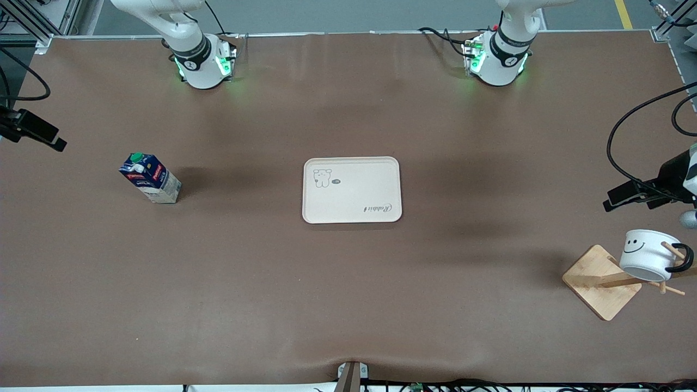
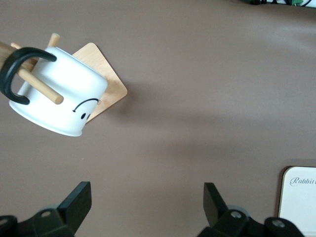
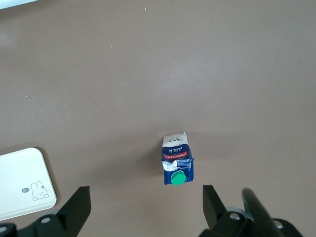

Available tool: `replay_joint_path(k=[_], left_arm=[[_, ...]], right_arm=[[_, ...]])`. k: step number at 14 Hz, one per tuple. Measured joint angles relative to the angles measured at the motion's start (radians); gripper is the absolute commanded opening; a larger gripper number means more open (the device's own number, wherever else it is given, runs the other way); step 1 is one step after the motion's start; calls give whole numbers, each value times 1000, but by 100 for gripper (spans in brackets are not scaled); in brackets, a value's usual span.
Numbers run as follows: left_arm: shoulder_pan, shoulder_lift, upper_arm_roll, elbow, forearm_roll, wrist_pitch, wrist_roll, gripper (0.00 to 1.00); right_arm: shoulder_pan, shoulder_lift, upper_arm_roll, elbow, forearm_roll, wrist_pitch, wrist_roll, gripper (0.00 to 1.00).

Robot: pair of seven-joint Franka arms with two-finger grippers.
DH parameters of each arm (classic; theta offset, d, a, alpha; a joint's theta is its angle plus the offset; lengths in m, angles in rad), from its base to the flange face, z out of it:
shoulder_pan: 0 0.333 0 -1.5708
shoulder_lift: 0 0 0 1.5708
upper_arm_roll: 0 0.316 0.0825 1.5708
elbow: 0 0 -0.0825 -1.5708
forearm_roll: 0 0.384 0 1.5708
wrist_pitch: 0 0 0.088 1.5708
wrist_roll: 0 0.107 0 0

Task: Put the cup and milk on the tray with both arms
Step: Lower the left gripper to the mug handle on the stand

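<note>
Both arms are up high with the left gripper (image 2: 147,210) and right gripper (image 3: 146,210) open and empty, so the cup (image 1: 648,255) hanging on its wooden stand (image 1: 601,281) could be getting caught on a peg, and the milk (image 1: 151,178) could be tipping over before reaching the tray (image 1: 352,190).

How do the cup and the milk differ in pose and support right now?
The cup hangs tilted by its black handle on a peg of a wooden rack at the left arm's end; the milk stands upright on the table at the right arm's end. The cup is round and white with a smiley; the milk is a boxy carton with a green cap. Neither is on the tray.
</note>
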Motion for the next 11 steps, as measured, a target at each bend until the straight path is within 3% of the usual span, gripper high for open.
replay_joint_path(k=[6,11], left_arm=[[8,3,12,28,22,0,-3,100],[110,33,16,10,-26,71,-43,100]], right_arm=[[0,0,0,0,0,0,0,100],[0,0,0,0,0,0,0,100]])
